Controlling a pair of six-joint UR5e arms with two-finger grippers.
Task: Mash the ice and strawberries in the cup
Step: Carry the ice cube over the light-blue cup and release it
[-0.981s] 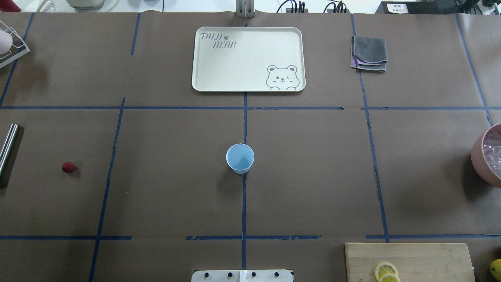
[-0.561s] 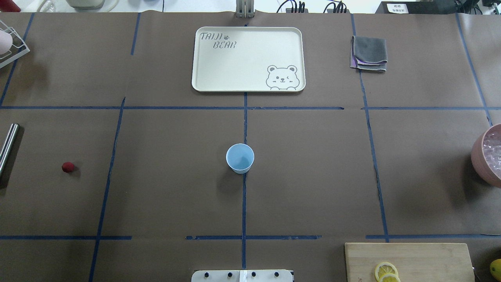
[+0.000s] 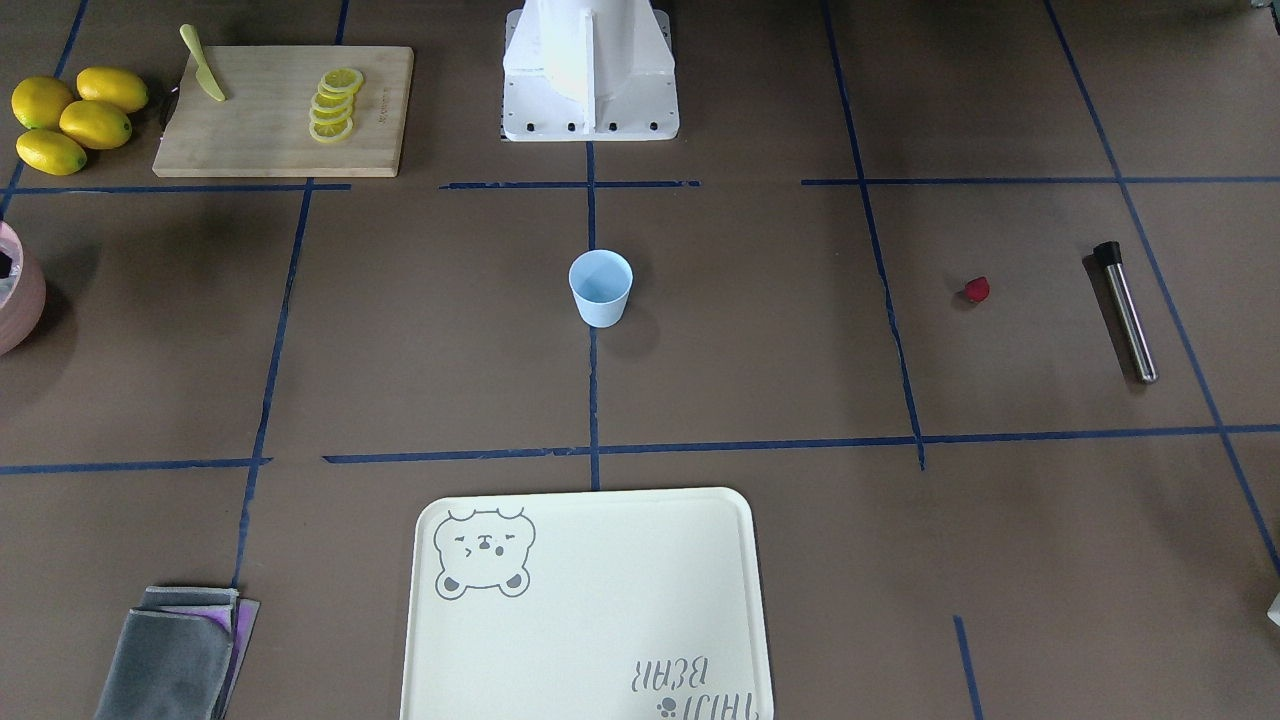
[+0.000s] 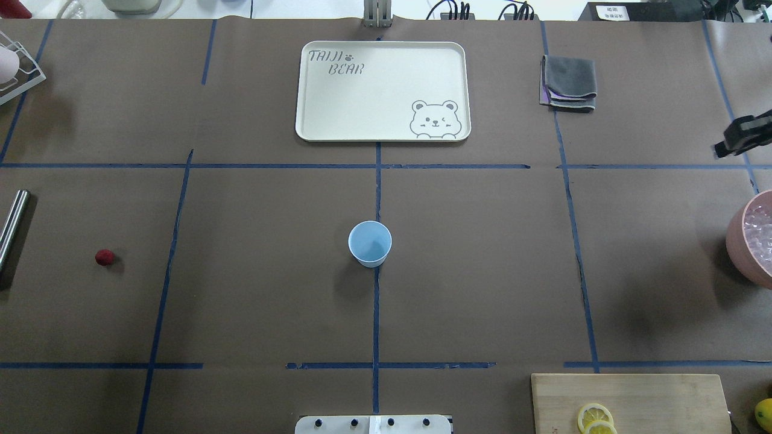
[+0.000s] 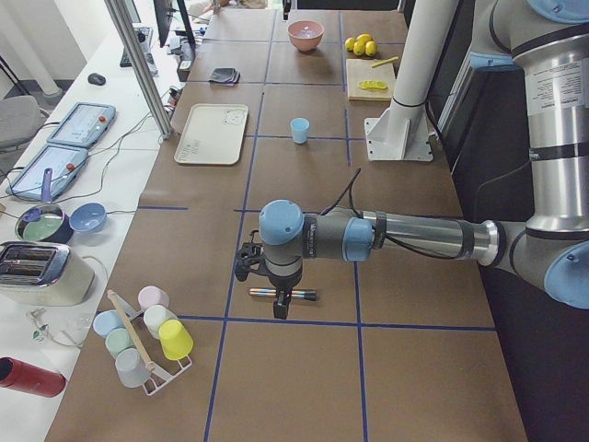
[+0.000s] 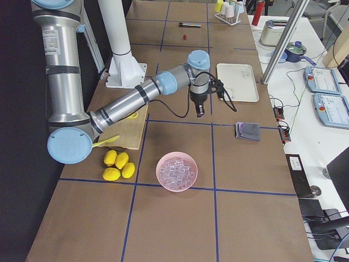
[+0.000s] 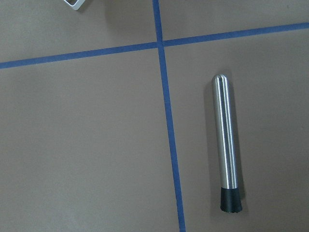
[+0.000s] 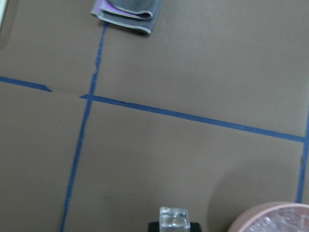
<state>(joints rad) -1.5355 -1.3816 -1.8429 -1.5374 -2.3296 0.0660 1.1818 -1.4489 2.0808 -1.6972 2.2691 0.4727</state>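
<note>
Right gripper (image 6: 197,112) hangs near the pink bowl (image 4: 737,247) of ice (image 6: 177,170). The wrist view shows its fingers pinched on one clear ice cube (image 8: 174,217). Cup (image 4: 370,243) stands upright mid-table on a tape line, looks empty, and is well apart from the bowl. Strawberry (image 4: 104,257) lies on the paper at the robot's left, near the steel muddler (image 7: 226,140). Left gripper (image 5: 279,308) hovers above the muddler; fingers wide apart. Step, as judged: carry the cube to the cup. Ice is slick, so pinch evenly, centre over the mouth and release low. The light cup may tip if struck. Surface: brown paper (image 4: 482,271) gridded with blue tape (image 4: 376,313), flat, matte. Room: side bench (image 5: 92,212) with toaster (image 5: 32,272), coloured cup rack (image 5: 147,341), tablets (image 5: 78,124).
</note>
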